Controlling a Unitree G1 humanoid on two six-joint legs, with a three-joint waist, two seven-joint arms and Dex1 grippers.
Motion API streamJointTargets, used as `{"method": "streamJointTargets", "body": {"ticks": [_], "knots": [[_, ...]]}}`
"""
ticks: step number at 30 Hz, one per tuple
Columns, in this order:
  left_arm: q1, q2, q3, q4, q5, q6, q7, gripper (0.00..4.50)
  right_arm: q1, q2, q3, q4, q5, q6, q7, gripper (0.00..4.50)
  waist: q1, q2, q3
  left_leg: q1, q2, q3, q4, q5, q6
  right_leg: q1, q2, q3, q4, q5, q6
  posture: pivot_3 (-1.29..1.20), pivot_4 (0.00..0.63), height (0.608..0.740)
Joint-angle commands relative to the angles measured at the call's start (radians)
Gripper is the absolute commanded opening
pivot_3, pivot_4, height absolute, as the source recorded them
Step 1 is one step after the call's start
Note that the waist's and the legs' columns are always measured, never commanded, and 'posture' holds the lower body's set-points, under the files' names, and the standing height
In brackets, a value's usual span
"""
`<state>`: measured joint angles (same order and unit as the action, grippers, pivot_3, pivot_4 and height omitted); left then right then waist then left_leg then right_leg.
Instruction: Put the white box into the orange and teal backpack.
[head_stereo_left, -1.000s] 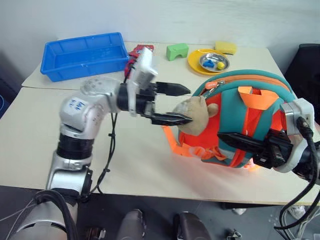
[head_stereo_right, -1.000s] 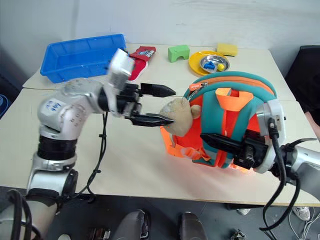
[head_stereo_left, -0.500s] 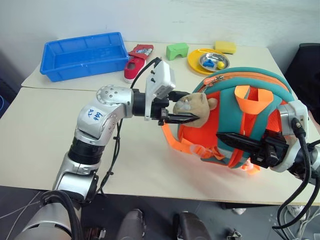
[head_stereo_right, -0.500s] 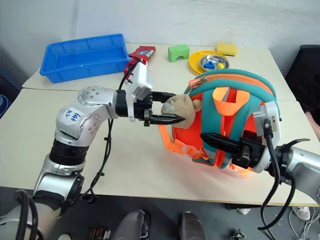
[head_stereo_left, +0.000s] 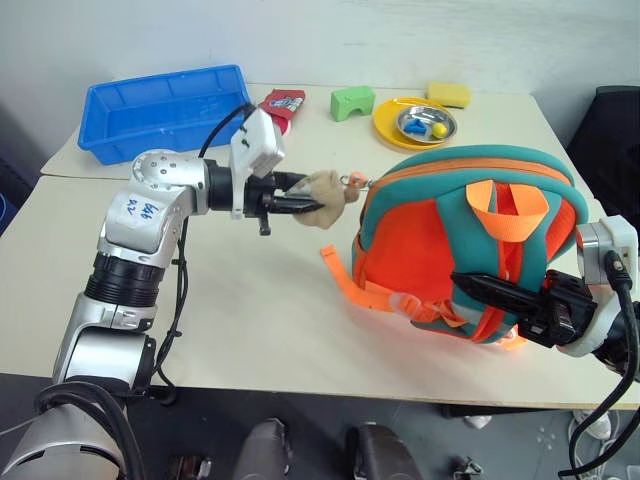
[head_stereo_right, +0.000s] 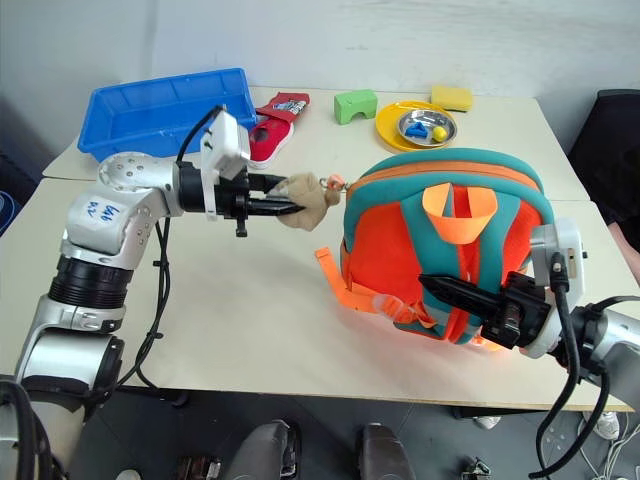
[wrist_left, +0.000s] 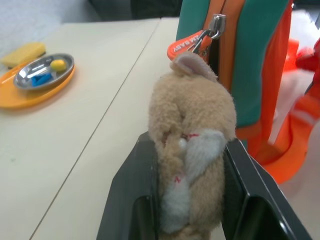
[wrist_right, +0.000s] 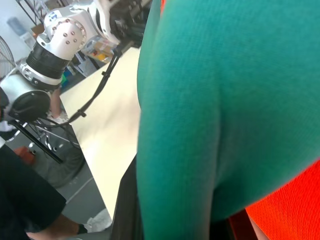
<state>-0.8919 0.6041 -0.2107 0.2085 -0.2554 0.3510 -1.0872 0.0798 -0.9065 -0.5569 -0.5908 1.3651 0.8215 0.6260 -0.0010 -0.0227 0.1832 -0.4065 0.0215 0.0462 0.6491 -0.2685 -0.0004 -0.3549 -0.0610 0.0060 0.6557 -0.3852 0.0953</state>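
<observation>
Backpack (head_stereo_left: 455, 245) in bright orange with a teal zip band and teal trim stands upright on the near right part of the pale table (head_stereo_left: 250, 310), its orange straps and top loop facing the camera and a loose orange strap end trailing onto the tabletop at its left. A tan plush bear (head_stereo_left: 322, 186) hangs from an orange tag at the bag's upper left corner and is drawn out leftward, clear of the bag's body. The left gripper (head_stereo_left: 298, 203) is closed on this bear; in the left wrist view the bear (wrist_left: 192, 150) sits squeezed between the two black fingers (wrist_left: 131, 200). The right gripper (head_stereo_left: 480, 292) lies against the bag's near right face, its fingers pinched narrow on a teal strap. Far across the table lie a blue tray (head_stereo_left: 165, 108), a red shoe (head_stereo_left: 280, 103), a green block (head_stereo_left: 353, 102), a yellow sponge (head_stereo_left: 451, 94) and an orange plate (head_stereo_left: 392, 122) holding a small metal dish (head_stereo_left: 426, 123).
</observation>
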Motion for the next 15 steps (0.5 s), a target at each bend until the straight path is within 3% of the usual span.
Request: {"method": "streamJointTargets", "body": {"ticks": [1,9,15], "knots": [[0.081,-0.034,-0.098,0.000,0.124,-0.146,0.009,1.13,-0.034,0.034,-0.001,0.002,-0.056,-0.059,-0.033,0.00,0.000,0.000,0.000,0.000,0.000,0.000,0.000,0.000,0.000,0.000,0.000,0.000,0.000,0.000,0.000,0.00,0.150,0.740],[0.130,-0.150,-0.157,0.030,0.217,-0.148,0.090,1.13,-0.022,-0.012,0.027,0.040,-0.162,-0.032,0.021,0.00,0.005,0.000,0.000,-0.001,0.000,0.000,0.001,-0.003,0.005,0.000,0.000,0.000,0.001,0.000,0.000,0.00,0.150,0.740],[0.146,-0.064,-0.009,-0.004,0.065,0.019,-0.025,2.99,0.099,-0.114,-0.069,0.098,-0.289,-0.024,0.180,1.90,0.002,0.000,0.000,-0.001,0.000,0.000,0.001,-0.003,0.005,0.000,0.000,-0.001,0.002,0.000,0.000,0.00,0.150,0.740]]}}
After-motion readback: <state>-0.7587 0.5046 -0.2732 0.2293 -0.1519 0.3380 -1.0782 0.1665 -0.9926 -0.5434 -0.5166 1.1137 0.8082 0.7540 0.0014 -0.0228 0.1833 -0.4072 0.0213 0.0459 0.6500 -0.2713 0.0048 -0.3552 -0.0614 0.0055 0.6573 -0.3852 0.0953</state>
